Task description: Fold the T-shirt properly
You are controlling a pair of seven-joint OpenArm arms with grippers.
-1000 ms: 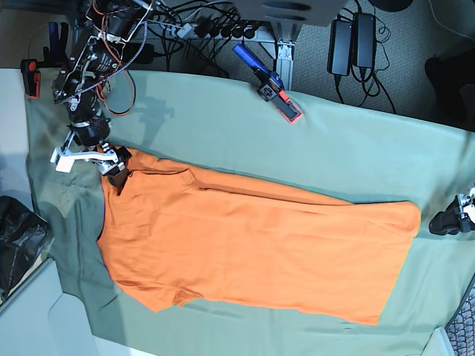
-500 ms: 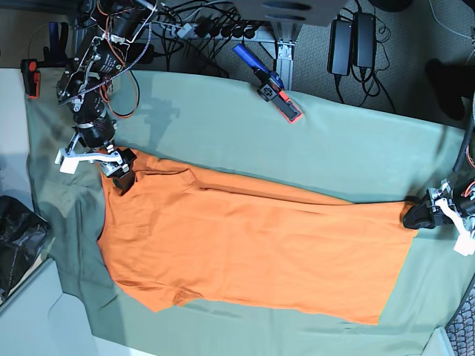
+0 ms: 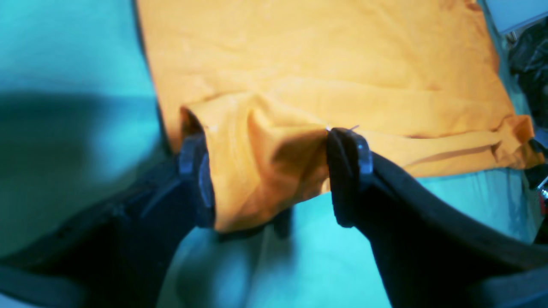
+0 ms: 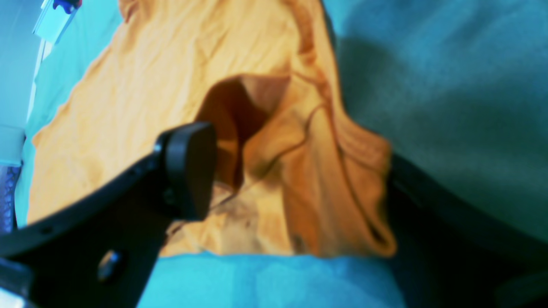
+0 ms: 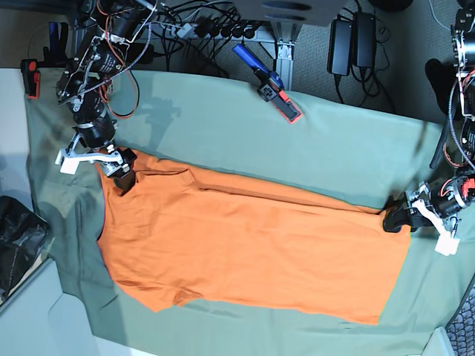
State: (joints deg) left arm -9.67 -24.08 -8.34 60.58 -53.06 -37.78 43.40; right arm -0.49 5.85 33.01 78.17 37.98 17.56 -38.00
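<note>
1. No text, number, brand or sign can be read in any of the three views.
2. The T-shirt [image 5: 252, 248] is plain orange with no print, and no label shows on it.
3. The blue and red clamp [image 5: 269, 83] at the far edge of the green sheet [image 5: 223, 130] carries a small pale patch near its red end, too small to read.
4. The black power adapters [image 5: 352, 41] on the floor show no legible marking.
5. Both wrist views are blurred, and nothing written shows on the dark gripper fingers [image 3: 349, 171] or on the cloth.
</note>
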